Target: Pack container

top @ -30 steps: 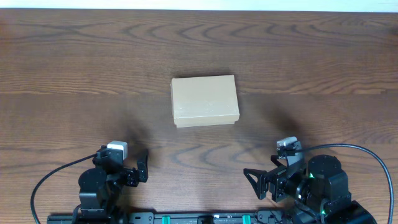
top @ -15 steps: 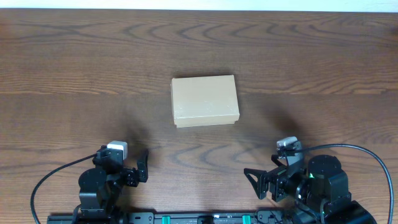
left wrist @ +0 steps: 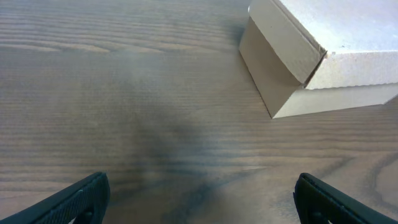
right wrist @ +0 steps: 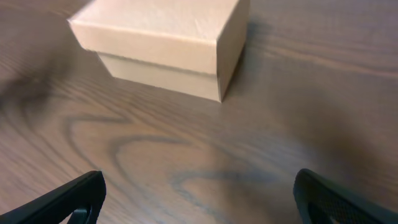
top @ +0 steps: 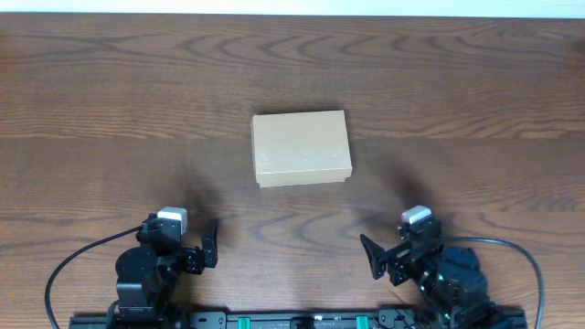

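The container [top: 301, 148] is a plain tan cardboard box with its lid down, lying near the middle of the wooden table [top: 110, 119]. The left wrist view has the container [left wrist: 323, 56] at the upper right, and the right wrist view has the container [right wrist: 168, 43] at the upper left. My left gripper [top: 187, 242] rests near the front edge, well short of the box, left of it. It stands open [left wrist: 199, 199] over bare wood. My right gripper [top: 399, 247] sits at the front right, also open [right wrist: 199, 196], nothing between its fingers.
Dark wood-grain table surface surrounds the box on all sides. A black rail [top: 292, 320] with the arm bases runs along the front edge, with cables [top: 69, 265] looping off both arms.
The right arm has come down a little and turned slightly. The left arm and the box have not moved.
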Robot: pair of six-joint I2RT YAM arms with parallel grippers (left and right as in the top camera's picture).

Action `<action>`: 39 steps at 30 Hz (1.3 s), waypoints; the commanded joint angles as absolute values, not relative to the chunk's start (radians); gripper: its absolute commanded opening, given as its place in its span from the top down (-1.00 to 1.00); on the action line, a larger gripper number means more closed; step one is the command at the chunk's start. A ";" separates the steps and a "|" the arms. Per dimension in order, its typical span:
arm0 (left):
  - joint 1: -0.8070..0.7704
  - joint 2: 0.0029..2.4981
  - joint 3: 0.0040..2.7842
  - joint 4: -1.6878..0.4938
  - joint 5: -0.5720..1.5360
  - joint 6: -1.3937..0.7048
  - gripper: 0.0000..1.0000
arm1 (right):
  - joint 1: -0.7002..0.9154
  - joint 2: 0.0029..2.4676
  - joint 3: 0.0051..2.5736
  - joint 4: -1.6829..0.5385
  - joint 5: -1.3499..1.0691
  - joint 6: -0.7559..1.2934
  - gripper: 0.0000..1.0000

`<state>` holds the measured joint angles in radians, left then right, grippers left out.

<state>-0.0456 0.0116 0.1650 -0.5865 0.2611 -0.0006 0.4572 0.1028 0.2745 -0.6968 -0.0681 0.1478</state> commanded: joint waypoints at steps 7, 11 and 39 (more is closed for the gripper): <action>-0.039 0.004 0.156 -0.586 0.258 -0.007 -0.90 | 0.485 0.005 0.159 -0.690 -0.049 0.149 -0.98; -0.039 0.004 0.156 -0.586 0.258 -0.007 -0.90 | 0.488 0.005 0.159 -0.691 -0.049 0.149 -0.99; -0.039 0.004 0.156 -0.586 0.258 -0.007 -0.90 | 0.488 0.006 0.159 -0.691 -0.049 0.149 -0.99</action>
